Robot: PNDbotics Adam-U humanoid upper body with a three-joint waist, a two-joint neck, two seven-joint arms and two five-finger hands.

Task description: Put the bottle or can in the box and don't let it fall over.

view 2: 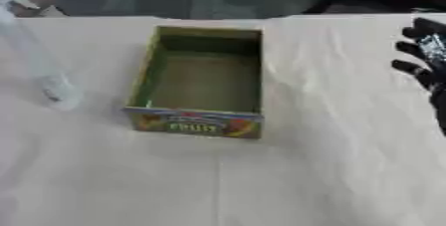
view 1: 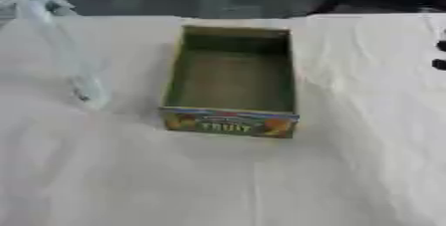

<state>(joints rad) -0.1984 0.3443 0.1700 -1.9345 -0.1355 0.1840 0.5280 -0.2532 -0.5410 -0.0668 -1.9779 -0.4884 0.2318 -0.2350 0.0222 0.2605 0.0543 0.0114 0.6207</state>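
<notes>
**Open box at the centre, bottle off to its left**

We see a table (view 1: 348, 170) covered in a pale, creased cloth, and we take the box as our landmark. The box (view 2: 202, 81) is an open cardboard tray with green inner walls, standing mid-table; its near outer wall carries a colourful fruit print with the word "FRUIT". Nothing lies inside it.

To the left of the box, well apart from it, we make out a clear, blurred shape that looks like a bottle (view 1: 61, 46), leaning from the table's far left corner down toward the cloth. We cannot tell whether anything holds it.

To the right of the box, at the view's right edge, our right hand (view 2: 421, 60) shows, black with a silver patch, fingers spread and relaxed toward the box, holding nothing.

Our left hand shows in neither view.
</notes>
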